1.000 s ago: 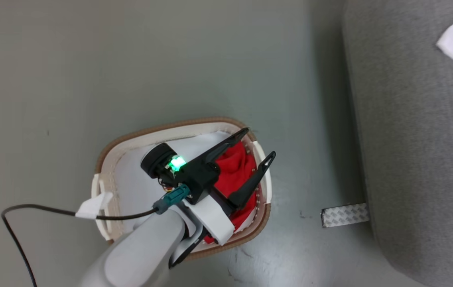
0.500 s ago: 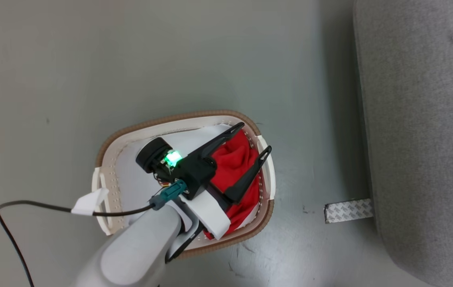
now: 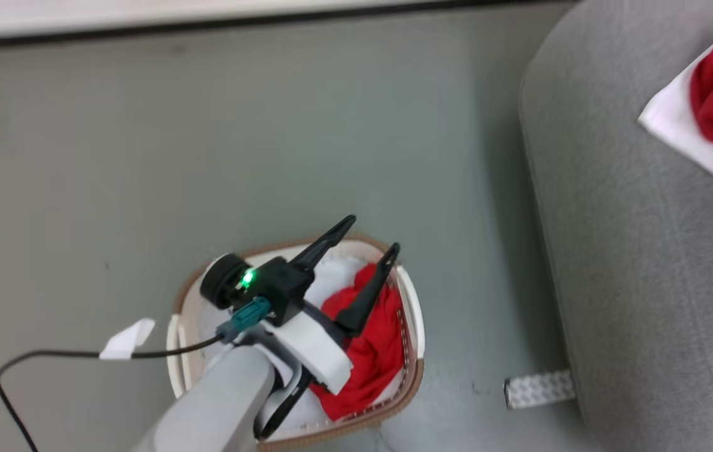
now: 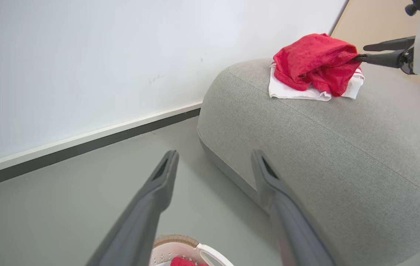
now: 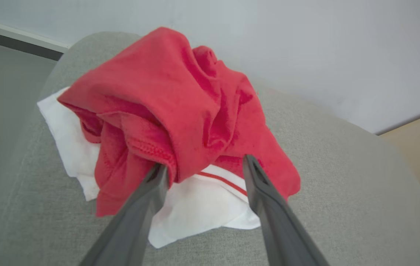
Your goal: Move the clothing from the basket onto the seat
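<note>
Left gripper: we are hovering the left gripper (image 3: 372, 232) over the far edge of the basket (image 3: 418, 320), jaws spread wide and gripping nothing.
Why it is hanging there: we are judging that it is staying close to the basket so it can then reach down to what is lying inside.
Cloth in the basket: the red cloth (image 3: 374, 355) is lying crumpled against the basket's right wall. It is lower and nearer than the left fingertips and apart from them. In the head view the right-hand finger is crossing over its far end.
Right gripper: we are holding the right gripper (image 5: 204, 164) out over the sofa (image 5: 343, 192), fingers parted and clamping nothing. One finger is touching the hem of the red garment (image 5: 180, 103); we cannot tell whether the other is touching it.
Why the pile is lying there: the red garment is sitting bunched on the white garment (image 5: 195, 207), toward the sofa's far left and close to its rounded edge. We are judging that it is placed there because the clothing is to go on the sofa.
Task state: two pieces are resting on the sofa and at least two, a red one and a white one, are waiting in the basket. The sofa is standing to the basket's right, across the floor (image 3: 268, 125).
Next move: we are expecting the left gripper to need lowering onto a raised fold of the red cloth.
</note>
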{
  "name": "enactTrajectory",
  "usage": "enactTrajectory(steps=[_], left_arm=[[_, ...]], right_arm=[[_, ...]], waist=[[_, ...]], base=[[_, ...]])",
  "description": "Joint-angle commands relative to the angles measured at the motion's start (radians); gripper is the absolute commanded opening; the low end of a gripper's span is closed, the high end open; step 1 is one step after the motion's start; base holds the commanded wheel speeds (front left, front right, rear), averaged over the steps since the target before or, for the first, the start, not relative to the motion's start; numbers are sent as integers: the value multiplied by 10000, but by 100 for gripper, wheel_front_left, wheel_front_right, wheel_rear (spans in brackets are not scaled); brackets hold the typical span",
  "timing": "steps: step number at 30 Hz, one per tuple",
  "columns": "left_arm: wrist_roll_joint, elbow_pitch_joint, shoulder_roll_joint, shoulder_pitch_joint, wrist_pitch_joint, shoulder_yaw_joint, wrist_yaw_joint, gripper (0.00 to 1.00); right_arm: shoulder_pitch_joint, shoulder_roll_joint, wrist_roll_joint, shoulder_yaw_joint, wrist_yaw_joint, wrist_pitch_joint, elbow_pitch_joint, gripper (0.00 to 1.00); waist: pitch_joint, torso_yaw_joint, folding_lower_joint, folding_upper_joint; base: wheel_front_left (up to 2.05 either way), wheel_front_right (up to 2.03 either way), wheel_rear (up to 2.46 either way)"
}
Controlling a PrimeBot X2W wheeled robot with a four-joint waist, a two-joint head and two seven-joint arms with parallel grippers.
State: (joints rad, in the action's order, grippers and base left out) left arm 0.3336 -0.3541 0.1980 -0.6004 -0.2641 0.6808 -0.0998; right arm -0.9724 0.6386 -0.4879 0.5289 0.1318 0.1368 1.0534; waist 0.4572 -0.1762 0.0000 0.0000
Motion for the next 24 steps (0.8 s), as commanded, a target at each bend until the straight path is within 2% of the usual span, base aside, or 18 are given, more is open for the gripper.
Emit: enactTrajectory(steps=[1, 9, 15, 19, 24], left_arm=[[92, -29, -9, 257, -5, -136, 44, 100], [322, 144, -24, 1150, -5, -1232, 300, 100], [77, 394, 122, 1728, -5, -2137, 561, 100], [12, 564, 139, 2171, -5, -2704, 665, 100], [-257, 722, 269, 2946, -5, -3388, 764, 100]], right_arm=[[207, 121, -90, 143, -22, 91, -178, 100], [867, 595, -997, 792, -22, 796, -1912, 100], [1717, 685, -1530, 530, -22, 1133, -3347, 100], [2516, 370, -1589, -236, -22, 1260, -3989, 100], [3908, -413, -985, -1456, -22, 1283, -5164, 100]], waist=[[-916, 73, 0, 0], [-2662, 446, 0, 0], [-3412, 802, 0, 0], [-3790, 1037, 0, 0], [-4080, 1168, 0, 0]], base=[[0, 0, 0], [0, 0, 0], [0, 0, 0], [0, 0, 0], [0, 0, 0]])
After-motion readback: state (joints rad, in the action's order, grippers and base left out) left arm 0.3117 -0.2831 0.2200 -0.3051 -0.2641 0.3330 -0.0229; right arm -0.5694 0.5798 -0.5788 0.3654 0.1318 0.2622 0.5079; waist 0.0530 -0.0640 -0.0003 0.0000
